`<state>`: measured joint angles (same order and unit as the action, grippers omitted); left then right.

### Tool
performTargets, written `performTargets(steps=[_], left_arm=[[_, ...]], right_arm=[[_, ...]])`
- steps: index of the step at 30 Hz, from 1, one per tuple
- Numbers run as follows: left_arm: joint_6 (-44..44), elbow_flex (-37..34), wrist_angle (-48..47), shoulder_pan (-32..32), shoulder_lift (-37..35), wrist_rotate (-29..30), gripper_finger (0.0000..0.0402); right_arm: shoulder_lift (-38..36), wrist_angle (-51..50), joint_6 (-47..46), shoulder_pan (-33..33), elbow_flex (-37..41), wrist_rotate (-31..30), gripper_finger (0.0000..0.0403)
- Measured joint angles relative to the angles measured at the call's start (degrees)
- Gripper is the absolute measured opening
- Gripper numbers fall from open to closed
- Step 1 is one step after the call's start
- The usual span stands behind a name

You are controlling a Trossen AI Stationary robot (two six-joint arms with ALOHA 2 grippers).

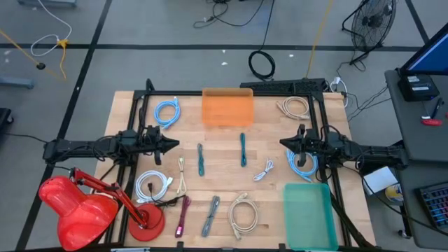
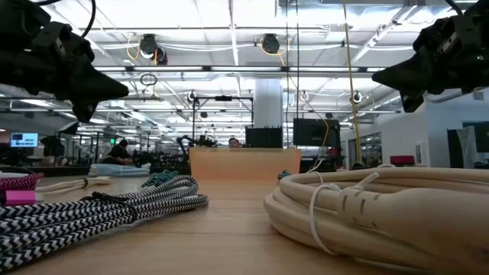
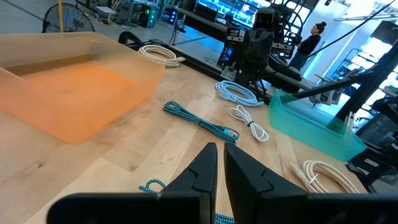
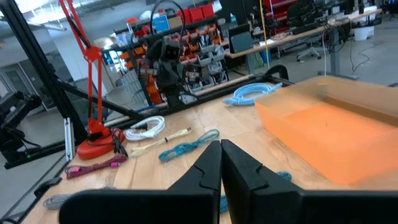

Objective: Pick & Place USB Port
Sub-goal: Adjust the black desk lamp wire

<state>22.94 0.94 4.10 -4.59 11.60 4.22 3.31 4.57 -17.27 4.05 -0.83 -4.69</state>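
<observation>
Several coiled and bundled USB cables lie flat on the wooden table: two teal ones [image 1: 200, 159] [image 1: 243, 149] in the middle, a small white one [image 1: 264, 170], blue coils [image 1: 166, 112] [image 1: 302, 163], and beige [image 1: 243, 212], grey [image 1: 211, 215] and magenta [image 1: 182, 215] ones near the front edge. My left gripper [image 1: 175, 145] [image 3: 220, 149] hovers at the table's left, shut and holding nothing. It points level toward the middle. My right gripper [image 1: 283, 143] [image 4: 220, 144] hovers at the right, shut and also holding nothing, and faces the left one.
An orange tray [image 1: 227, 106] stands at the far middle and a green tray [image 1: 311, 213] at the near right corner. A red desk lamp [image 1: 91, 206] sits at the near left. A black frame [image 1: 140, 105] runs along the table's sides. People are in the room beyond.
</observation>
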Motion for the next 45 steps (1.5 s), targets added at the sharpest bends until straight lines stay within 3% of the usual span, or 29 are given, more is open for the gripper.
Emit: performTargets(steps=[5,11,17,22,26,31,38,45], left_arm=[[0.0,0.0,0.0,0.0,0.0,0.0,0.0031],[0.0,0.0,0.0,0.0,0.0,0.0,0.0031],[0.5,0.0,1.9,0.0,0.0,7.8,0.0031],[11.7,0.0,17.5,0.0,0.0,14.1,0.0031],[14.0,0.0,33.0,0.0,0.0,20.9,0.0031],[17.2,0.3,44.3,0.0,0.0,26.3,0.0031],[13.2,7.0,37.6,0.0,0.0,22.1,0.0031],[13.6,21.0,7.0,0.0,1.1,21.3,0.0031]], right_arm=[[0.0,1.3,-2.2,0.0,0.0,0.0,0.0000],[0.0,8.5,-23.3,0.0,0.0,-0.1,0.0000],[0.0,17.7,-32.3,0.0,0.0,-11.0,0.0000],[0.0,23.8,-35.9,0.0,0.0,-22.0,0.0000],[0.0,25.2,-34.2,0.0,0.0,-31.6,0.0000],[0.0,25.2,-34.1,0.0,0.0,-39.8,0.0000],[0.0,25.2,-32.8,0.0,0.0,-43.5,0.0000],[0.0,25.2,-32.7,0.0,0.0,-43.3,0.0000]])
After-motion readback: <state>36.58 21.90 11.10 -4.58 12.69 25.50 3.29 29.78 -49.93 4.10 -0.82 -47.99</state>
